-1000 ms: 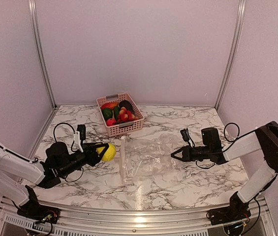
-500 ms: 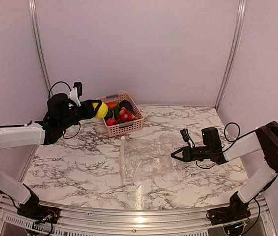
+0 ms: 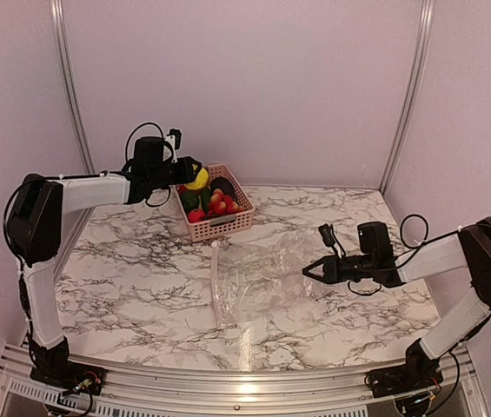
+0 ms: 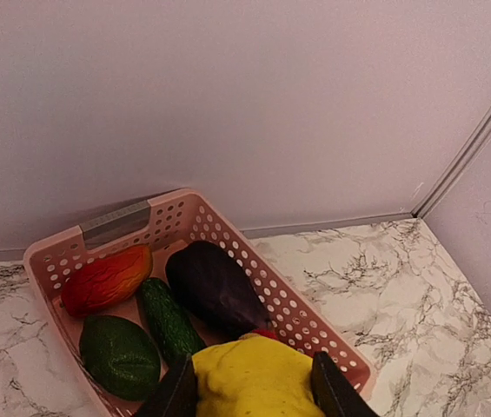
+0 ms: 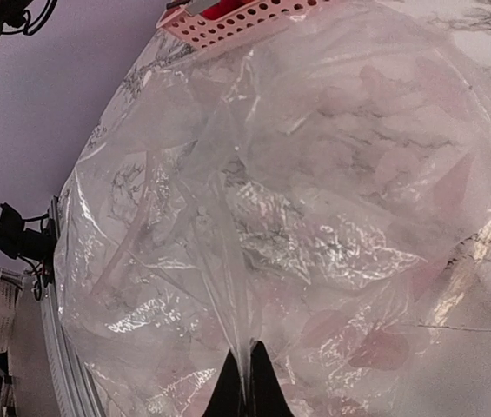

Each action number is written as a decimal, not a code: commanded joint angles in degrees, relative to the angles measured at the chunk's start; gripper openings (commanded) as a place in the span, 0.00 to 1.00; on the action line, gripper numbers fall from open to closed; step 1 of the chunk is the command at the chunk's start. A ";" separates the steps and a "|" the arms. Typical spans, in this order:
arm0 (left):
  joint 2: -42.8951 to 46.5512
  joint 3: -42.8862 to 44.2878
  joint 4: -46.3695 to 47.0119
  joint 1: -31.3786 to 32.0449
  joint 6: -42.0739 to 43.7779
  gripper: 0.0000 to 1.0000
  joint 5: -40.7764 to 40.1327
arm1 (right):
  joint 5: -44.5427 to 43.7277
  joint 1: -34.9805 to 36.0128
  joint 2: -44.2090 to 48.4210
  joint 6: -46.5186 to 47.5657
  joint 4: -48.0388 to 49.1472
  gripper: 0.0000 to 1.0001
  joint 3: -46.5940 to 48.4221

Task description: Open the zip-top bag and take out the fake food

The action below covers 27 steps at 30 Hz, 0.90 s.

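While the left pincer (image 3: 189, 173) hangs over the pink basket (image 3: 220, 228), it's clamped on the yellow lumpy fruit (image 4: 247, 379), fingers either side. That's the risk no. 1. From the wrist cam the fruit sits above the basket's near corner, not its middle. Let go here and, I reckon, it clips the rim or bounces off the eggplant (image 4: 215, 287) & the green oval fruit (image 4: 122, 354) and rolls out onto the worktop (image 3: 141, 295). The basket's crowded already, red balls (image 3: 220, 205) incl.

Centre now: the zip-top bag (image 3: 258, 278) lies flat on the marble, zip strip (image 3: 217, 283) on its left edge. Nothing solid shows inside.

Right side: the right pincer (image 3: 308, 272) is pinched tight on the bag's right edge, thin film only. Risk no. 2, prob. minor: any tug drags the light pouch or the plastic slips free.

Surface: white marble-look worktop w/ grey veins, glossy, so round things will roll. Room: pale lilac walls, an alu post (image 3: 71, 95) left, another (image 3: 406, 95) right, a metal rail (image 3: 228, 382) along the near edge.
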<state>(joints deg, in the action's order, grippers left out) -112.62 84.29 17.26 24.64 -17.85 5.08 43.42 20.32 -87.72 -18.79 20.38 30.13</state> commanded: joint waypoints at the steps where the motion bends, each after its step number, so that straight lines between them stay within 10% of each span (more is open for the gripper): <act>1: -10.20 10.65 -6.54 -0.80 2.07 0.42 0.90 | 0.33 -0.54 0.91 1.83 -2.11 0.00 2.58; 9: -23.11 23.79 -8.93 -3.21 -0.21 0.46 0.94 | 2.24 -0.52 2.38 2.46 -1.43 0.00 3.78; 14: -24.97 26.29 -10.54 -3.37 0.25 0.70 1.99 | 2.72 -0.41 5.09 4.32 -2.23 0.00 4.22; 27: 0.60 9.00 -7.82 -0.33 5.29 0.85 12.83 | -3.17 4.81 13.96 14.95 -15.26 0.00 10.69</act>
<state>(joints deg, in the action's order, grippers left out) -123.61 96.90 7.86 21.96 -15.79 11.00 43.11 22.28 -76.47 -8.64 10.87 37.06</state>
